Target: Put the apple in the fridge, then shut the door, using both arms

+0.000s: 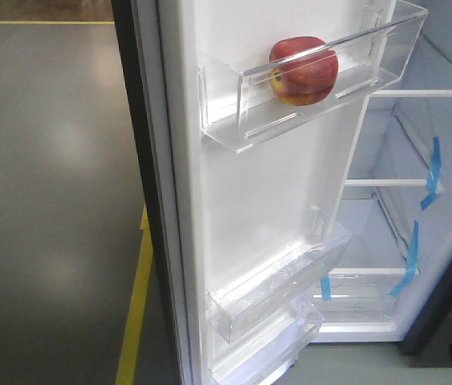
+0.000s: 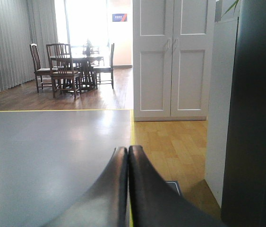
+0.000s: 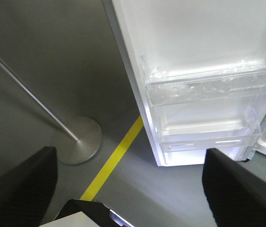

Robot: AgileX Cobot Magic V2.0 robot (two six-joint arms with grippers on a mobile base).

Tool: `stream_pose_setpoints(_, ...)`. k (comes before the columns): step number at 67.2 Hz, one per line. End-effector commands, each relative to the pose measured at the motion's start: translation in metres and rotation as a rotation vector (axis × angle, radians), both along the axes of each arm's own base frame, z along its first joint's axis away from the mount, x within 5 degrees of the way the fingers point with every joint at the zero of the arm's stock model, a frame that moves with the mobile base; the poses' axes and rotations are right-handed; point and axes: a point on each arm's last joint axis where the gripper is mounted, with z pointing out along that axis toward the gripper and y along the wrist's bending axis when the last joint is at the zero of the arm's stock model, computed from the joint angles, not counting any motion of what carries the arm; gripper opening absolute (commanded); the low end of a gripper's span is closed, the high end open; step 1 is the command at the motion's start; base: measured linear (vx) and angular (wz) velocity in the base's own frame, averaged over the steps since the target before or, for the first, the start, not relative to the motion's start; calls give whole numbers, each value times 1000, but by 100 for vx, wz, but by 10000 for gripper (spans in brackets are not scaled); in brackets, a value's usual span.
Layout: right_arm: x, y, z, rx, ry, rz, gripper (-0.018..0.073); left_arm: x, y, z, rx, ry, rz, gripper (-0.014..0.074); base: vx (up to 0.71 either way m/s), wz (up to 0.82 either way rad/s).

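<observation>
Apple (image 1: 303, 70) sits in the top clear bin (image 1: 234, 120) on the door (image 1: 266, 208), against its white inner lining. You have the door standing wide open; the fridge (image 1: 450, 136) shows its white shelves and blue tape strips (image 1: 433, 164) beyond. Your left jaws are pressed together — nothing between them. Your right jaws are spread apart and empty — they hover in front of the open fridge, to the right of the door.
</observation>
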Motion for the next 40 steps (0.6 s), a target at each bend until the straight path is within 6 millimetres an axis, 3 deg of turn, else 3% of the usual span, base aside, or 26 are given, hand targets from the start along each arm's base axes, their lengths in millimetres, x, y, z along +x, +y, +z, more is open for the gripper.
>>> stream_pose_setpoints(1, -6, 2, -3, 52, -30, 4, 594, -3, 0, 13, 3, -98, 1, -6, 0, 0)
stream_pose_setpoints(11, -16, 3, -17, 66, -21, 3, 594, -3, 0, 13, 3, -98, 1, -6, 0, 0)
stream_pose_setpoints(40, -26, 5, -18, 80, -14, 37, 594, -3, 0, 14, -8, -113, 0, -6, 0, 0)
